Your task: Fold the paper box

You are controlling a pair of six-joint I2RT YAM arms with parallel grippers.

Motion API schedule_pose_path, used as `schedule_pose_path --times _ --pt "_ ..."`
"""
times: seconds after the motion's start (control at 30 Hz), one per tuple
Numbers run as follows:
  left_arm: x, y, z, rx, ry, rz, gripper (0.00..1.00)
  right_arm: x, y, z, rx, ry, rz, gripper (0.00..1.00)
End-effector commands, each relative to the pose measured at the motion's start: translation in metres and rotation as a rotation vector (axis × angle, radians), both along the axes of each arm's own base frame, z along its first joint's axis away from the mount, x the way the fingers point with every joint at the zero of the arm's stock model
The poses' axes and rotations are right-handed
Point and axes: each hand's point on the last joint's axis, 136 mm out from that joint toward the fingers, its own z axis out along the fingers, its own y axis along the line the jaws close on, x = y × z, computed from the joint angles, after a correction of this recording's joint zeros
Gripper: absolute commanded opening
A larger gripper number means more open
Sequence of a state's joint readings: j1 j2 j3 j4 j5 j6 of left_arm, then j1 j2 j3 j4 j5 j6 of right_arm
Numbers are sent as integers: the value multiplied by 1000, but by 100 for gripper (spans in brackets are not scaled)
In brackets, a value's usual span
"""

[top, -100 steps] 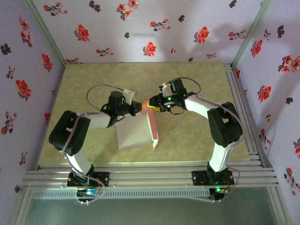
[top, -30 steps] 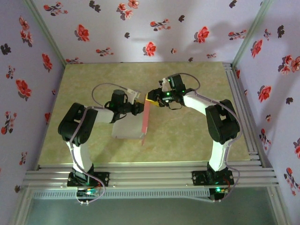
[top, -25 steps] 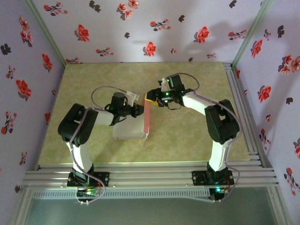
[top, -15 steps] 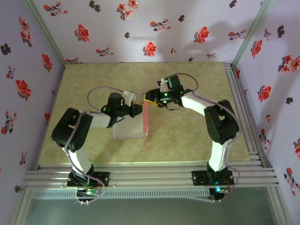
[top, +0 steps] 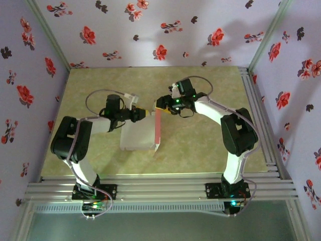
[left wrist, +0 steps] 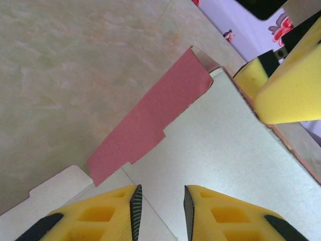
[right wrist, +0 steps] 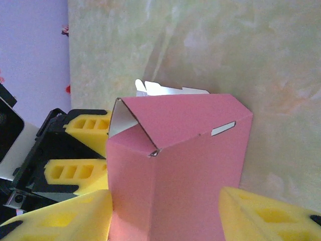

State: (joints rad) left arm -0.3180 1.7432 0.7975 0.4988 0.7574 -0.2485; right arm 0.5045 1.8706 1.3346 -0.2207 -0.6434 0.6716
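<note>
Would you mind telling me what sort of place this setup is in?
Probably a staged robot test booth: flower-print walls close in a marbled tabletop, with aluminium rails along its near edge.

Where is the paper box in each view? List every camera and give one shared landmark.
Top external: paper box at the centre of the table.
Left wrist: its grey panel right of centre, pink flap beside it.
Right wrist: its pink faces, lower centre.
Shared landmark: the green marbled table.
</note>
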Motion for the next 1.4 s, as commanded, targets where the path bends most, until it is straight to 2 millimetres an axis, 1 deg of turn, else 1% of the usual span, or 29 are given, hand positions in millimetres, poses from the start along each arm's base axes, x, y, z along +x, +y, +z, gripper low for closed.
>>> schedule_pose_path --times 0.0,0.3,0.53,0.67,0.77,0.9,1.13,1.33,1.37 --pt "-3 0 11 -3 -31 -22 31 -4 -3 19 -56 -55 2 59" --pt "-4 2 9 -2 -22 -9 31 -15 0 23 -162 -90 -11 60" --pt "-2 1 -2 -3 8 -5 31 -17 10 27 -160 -101 2 59" --pt "-3 -3 -2 -23 10 -14 31 -16 15 29 -152 -109 6 58" --pt "0 -1 -3 3 -16 9 31 -15 17 29 -151 -107 10 58" --pt "6 0 -4 45 -57 34 32 -16 19 26 -155 -97 22 57" --pt "8 -4 -12 139 -83 7 35 -17 20 15 -168 -80 36 56" --pt "14 -7 -19 221 -92 -1 38 -16 21 9 -175 -73 41 56" --pt "16 -8 -20 242 -118 -14 39 -16 20 8 -176 -71 42 56"
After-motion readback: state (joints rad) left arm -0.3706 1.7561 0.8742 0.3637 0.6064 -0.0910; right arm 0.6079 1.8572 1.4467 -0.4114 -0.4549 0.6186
